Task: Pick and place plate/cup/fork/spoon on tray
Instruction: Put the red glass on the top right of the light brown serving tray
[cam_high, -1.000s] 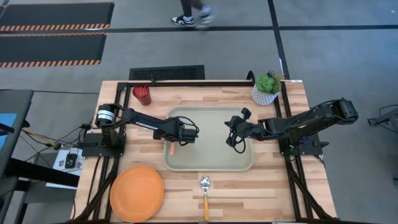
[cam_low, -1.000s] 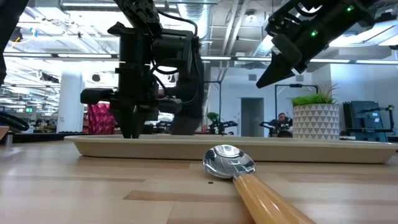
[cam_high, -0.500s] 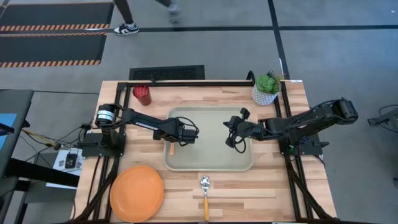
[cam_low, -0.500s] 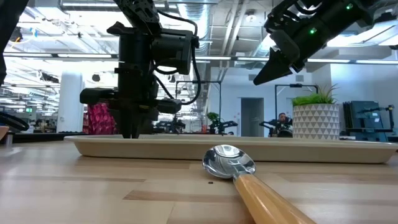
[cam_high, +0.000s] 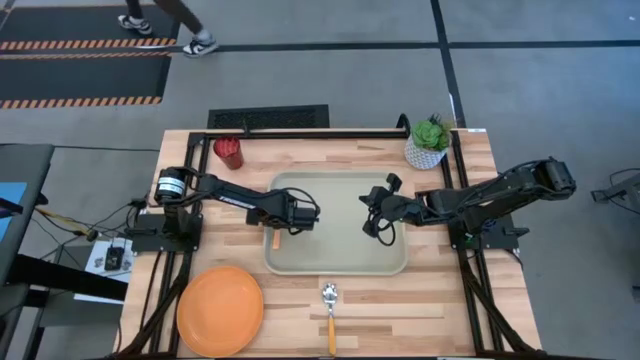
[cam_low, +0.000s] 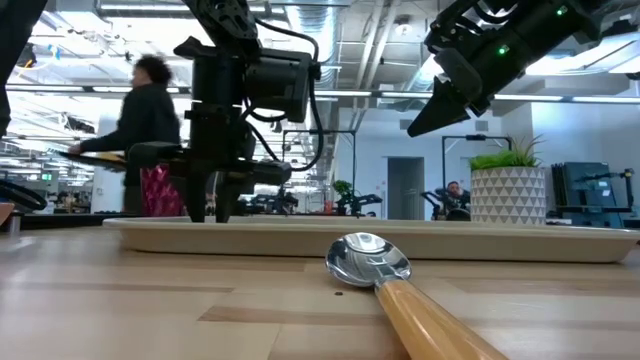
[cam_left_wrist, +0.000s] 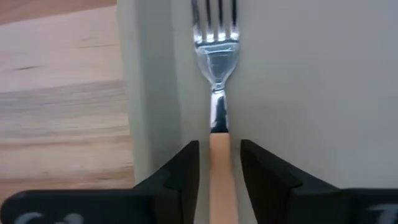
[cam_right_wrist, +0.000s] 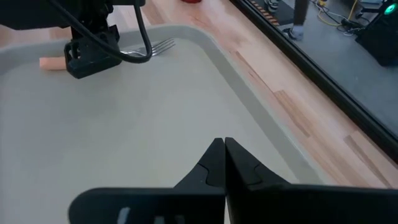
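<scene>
The fork (cam_left_wrist: 216, 50) lies flat on the floor of the beige tray (cam_high: 340, 262), along its left wall, with its tines toward the table's far edge. My left gripper (cam_left_wrist: 219, 146) is open, low over the tray. Its fingers stand on either side of the fork's orange handle (cam_left_wrist: 219, 162), with a small gap on each side. My right gripper (cam_right_wrist: 224, 149) is shut and empty, raised above the tray's right part (cam_high: 372, 222). The orange plate (cam_high: 220, 310), the spoon (cam_high: 330, 305) and the dark red cup (cam_high: 229, 152) rest on the table outside the tray.
A white pot with a green plant (cam_high: 428, 143) stands at the table's far right. The spoon lies just off the tray's near rim, the plate at the near left corner and the cup at the far left. A person walks on the floor beyond the table (cam_low: 140, 130).
My left gripper has opened and let go of the fork's handle. The fork stays lying in the tray by the left wall. My right gripper has risen very slightly.
</scene>
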